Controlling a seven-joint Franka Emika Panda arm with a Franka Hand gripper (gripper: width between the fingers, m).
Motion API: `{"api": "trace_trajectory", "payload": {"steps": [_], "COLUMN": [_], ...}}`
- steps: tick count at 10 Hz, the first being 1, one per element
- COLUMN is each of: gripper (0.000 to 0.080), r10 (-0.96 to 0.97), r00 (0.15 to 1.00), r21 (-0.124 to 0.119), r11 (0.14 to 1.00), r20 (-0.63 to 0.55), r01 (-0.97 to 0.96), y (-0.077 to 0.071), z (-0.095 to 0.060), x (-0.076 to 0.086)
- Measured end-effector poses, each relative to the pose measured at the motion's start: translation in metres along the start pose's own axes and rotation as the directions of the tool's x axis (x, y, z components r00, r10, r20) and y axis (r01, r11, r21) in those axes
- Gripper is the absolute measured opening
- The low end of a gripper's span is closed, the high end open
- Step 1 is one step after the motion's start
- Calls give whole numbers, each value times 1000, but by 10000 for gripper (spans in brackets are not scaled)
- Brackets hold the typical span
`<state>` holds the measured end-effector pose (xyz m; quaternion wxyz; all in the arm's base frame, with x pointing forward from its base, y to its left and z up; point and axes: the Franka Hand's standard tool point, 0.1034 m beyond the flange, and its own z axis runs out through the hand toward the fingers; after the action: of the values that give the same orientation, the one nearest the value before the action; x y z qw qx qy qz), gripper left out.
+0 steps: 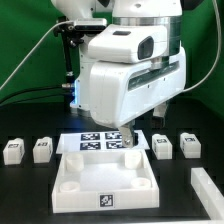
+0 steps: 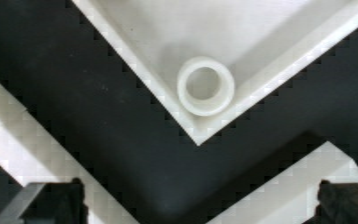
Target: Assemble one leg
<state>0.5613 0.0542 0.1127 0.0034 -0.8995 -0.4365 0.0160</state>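
Our gripper (image 2: 197, 205), jaws spread and empty, hangs over a corner socket (image 2: 206, 85) of the tabletop (image 2: 194, 28); next, we judge, it must fetch a leg (image 1: 162, 146).

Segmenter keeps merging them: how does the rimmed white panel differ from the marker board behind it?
The rimmed panel has a raised rim and round corner sockets, while the marker board is a thin flat sheet. The panel shows one tag, on its front edge. The board carries several on its top face. The panel lies nearer the exterior camera, with the board behind it. Both are white and lie on the black table.
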Motion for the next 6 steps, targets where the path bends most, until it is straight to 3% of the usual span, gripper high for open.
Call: {"api": "trace_trajectory", "payload": {"steps": [6], "gripper": [650], "r10": [-28], "r00": [1000], "r21": [0], "r11": [1000], "r20": [0], "r01": [28], "y": [0], "z": [0], "x": [0]}}
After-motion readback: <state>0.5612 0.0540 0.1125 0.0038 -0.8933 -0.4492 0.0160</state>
